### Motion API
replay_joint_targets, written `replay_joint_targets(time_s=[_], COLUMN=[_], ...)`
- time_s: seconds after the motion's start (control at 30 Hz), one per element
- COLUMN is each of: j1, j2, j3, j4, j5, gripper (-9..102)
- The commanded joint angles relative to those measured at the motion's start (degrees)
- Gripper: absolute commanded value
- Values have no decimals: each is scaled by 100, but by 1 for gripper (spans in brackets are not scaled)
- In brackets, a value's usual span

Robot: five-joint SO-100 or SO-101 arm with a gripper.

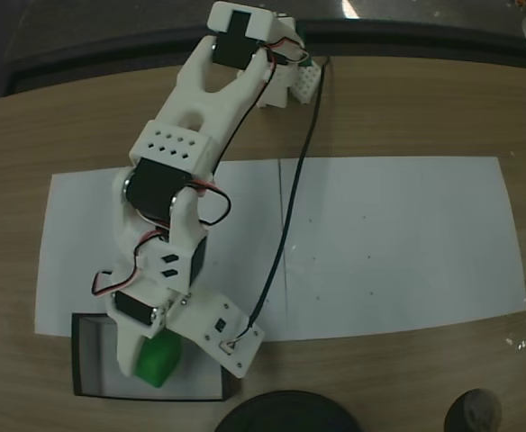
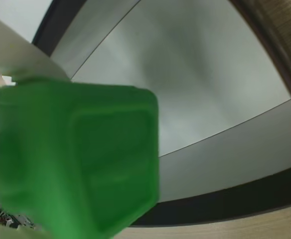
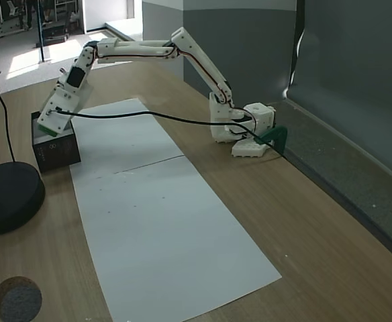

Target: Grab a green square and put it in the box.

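In a fixed view from above, the gripper [image 1: 155,355] was seen opening around the green square [image 1: 158,360], over the box [image 1: 87,360] near the desk's front edge, at the white paper's [image 1: 398,243] corner.

In the wrist view, the green square [image 2: 75,159] was between the fingers above the box's pale floor [image 2: 195,89], just being released.

In another fixed view, the box [image 3: 55,149] was noted beside a dark round base [image 3: 8,198].

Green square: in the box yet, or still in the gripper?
Just being let go. The green square sits between the fingers of the gripper, over the box. The wrist view shows the box floor beyond it; whether it touches: cannot tell.
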Motion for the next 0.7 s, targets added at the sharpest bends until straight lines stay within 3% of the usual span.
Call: replay_joint_targets(time_s=[0.0,0.23,0.47,0.67], j1=[62,-62,-606,-1608], j2=[272,905,2522,4438], j3=[-105,-457,-896,-853], j4=[79,932,2496,3595], j5=[0,62,439,439], gripper=[32,32,2,2])
